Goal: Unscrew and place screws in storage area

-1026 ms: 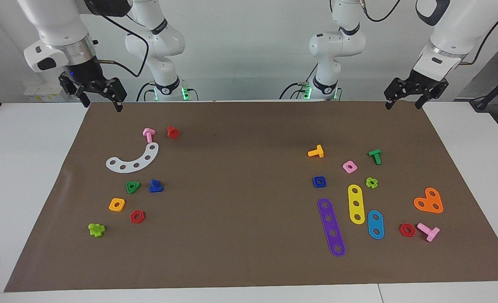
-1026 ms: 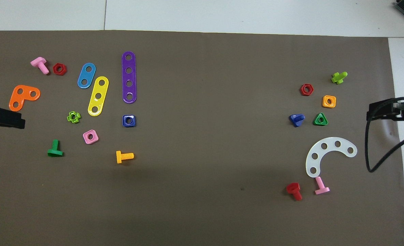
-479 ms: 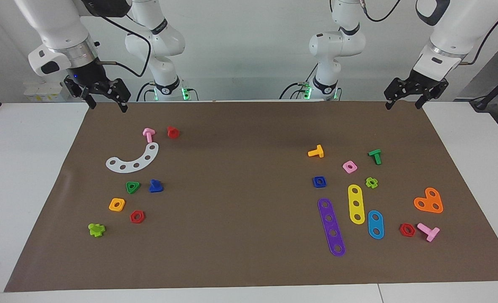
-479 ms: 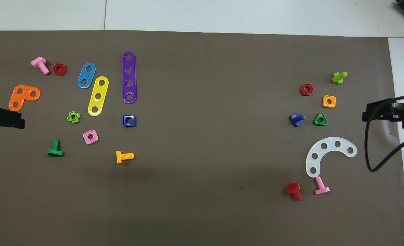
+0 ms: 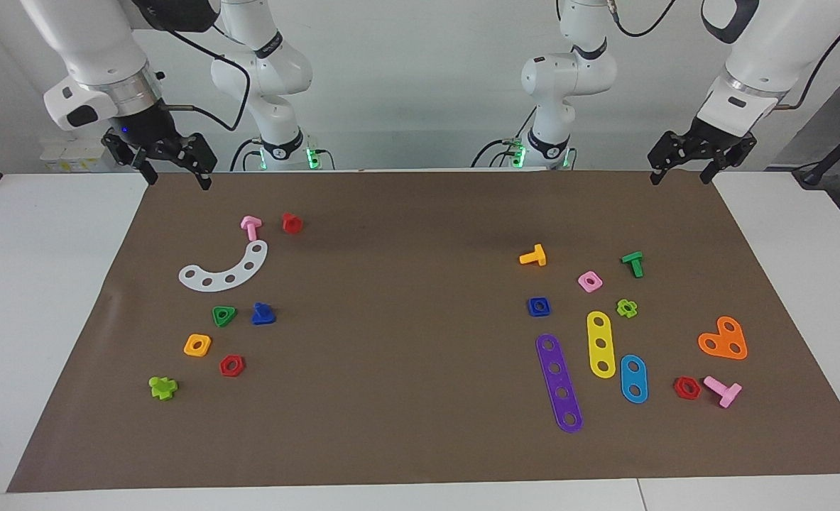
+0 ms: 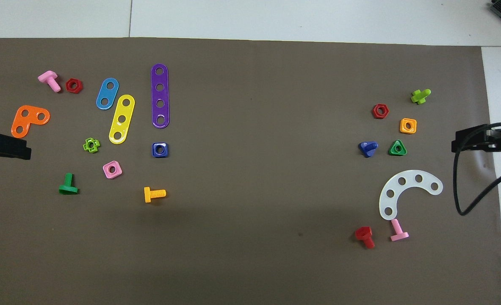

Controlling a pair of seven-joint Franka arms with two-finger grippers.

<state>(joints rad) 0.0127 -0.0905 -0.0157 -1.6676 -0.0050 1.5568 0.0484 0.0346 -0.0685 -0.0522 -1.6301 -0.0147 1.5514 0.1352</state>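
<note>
Looking from your right hand, open and empty over the table's near edge, the blue screw lies farther out beside the green triangular nut; left hand waits, also open.

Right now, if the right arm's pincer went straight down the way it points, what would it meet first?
Probably bare brown paper mat. The right pincer hangs, fingers down, over the mat's edge at the right arm's end. The pink plastic bolt and white curved plastic strip lie clear of that line, though depth is uncertain.
</note>
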